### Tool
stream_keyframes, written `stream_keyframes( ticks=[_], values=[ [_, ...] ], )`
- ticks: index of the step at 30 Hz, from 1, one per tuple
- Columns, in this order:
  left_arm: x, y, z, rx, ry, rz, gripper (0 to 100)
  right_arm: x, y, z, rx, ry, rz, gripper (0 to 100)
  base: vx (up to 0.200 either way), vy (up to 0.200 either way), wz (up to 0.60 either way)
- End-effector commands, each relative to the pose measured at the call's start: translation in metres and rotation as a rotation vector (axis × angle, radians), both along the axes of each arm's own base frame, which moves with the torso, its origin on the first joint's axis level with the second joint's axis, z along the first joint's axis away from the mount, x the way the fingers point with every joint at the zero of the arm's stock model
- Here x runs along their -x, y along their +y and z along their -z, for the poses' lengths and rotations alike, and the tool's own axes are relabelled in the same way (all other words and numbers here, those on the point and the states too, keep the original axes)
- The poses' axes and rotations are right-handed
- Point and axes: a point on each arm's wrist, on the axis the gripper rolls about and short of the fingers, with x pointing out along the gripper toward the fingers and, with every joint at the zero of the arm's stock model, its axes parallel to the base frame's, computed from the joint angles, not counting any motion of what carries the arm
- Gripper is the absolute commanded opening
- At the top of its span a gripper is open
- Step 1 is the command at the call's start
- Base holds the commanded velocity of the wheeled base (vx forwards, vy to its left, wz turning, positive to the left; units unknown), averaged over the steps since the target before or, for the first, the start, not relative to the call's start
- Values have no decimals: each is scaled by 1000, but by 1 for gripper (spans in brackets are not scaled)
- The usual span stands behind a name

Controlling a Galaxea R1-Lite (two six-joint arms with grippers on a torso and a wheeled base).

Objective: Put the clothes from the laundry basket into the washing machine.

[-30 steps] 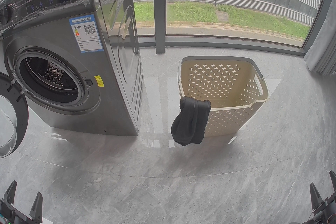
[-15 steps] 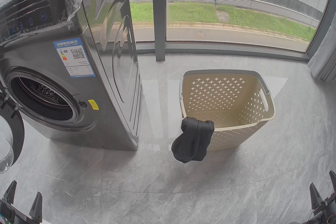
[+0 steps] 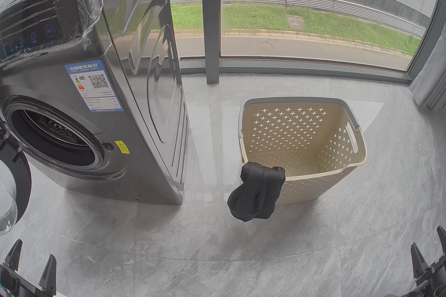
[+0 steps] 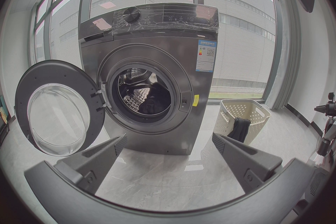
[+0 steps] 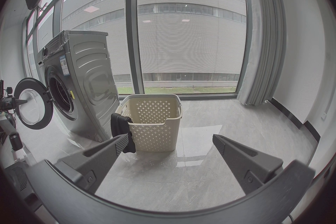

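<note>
A cream perforated laundry basket (image 3: 348, 124) (image 5: 159, 125) (image 4: 257, 111) stands on the grey floor right of the washing machine (image 3: 134, 80) (image 4: 157, 46) (image 5: 91, 74). A black garment (image 3: 255, 193) (image 5: 122, 126) (image 4: 239, 129) hangs over the basket's near left rim, draped outside. The machine's round door (image 4: 57, 107) (image 3: 11, 186) (image 5: 33, 107) is swung wide, and dark clothing (image 4: 152, 104) lies inside the drum. My left gripper (image 3: 30, 261) (image 4: 168, 153) is open at the head view's lower left, far from both. My right gripper (image 3: 429, 249) (image 5: 169, 153) is open at the lower right, holding nothing.
A tall window with a dark post (image 3: 211, 10) runs behind the machine and basket. A grey curtain (image 3: 432, 75) hangs at the far right. Bare tiled floor (image 3: 232, 251) stretches between me and the basket.
The whole head picture has shifted down and left, so the camera moved: machine and basket now sit nearer. Both grippers hold the same places, open. The garment has not moved on the rim.
</note>
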Motion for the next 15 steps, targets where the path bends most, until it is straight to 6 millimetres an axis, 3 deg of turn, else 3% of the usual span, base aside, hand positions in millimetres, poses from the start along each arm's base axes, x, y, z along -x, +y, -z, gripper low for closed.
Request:
stream_keyframes(
  ticks=[1,15],
  values=[
    [0,0,5,0,6,0,100,0,0,3,0,2,0,100,0,0,0],
    [0,0,5,2,6,3,100,1,0,-2,-6,-30,0,100,0,0,0]
  ],
)
